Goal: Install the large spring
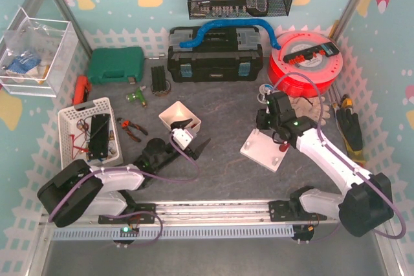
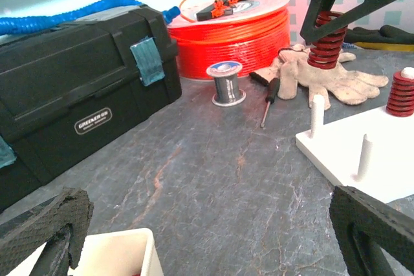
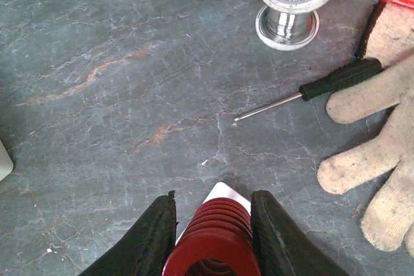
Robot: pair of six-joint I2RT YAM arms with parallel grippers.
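Right wrist view, right pincer (image 3: 214,197) clamped on the large red spring (image 3: 212,237) — held upright above a post (image 2: 317,112) of the white peg base (image 2: 381,135), left pincer (image 2: 210,224) wide open, empty.

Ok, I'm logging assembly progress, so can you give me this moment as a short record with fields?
right gripper: shut on the large spring, held upright
spring position: above the white base plate, just over an empty peg, not yet on it
already installed: one red spring seated on another peg
empty pegs: two show in the left wrist view
left gripper: open, raised beside the white bin, holding nothing
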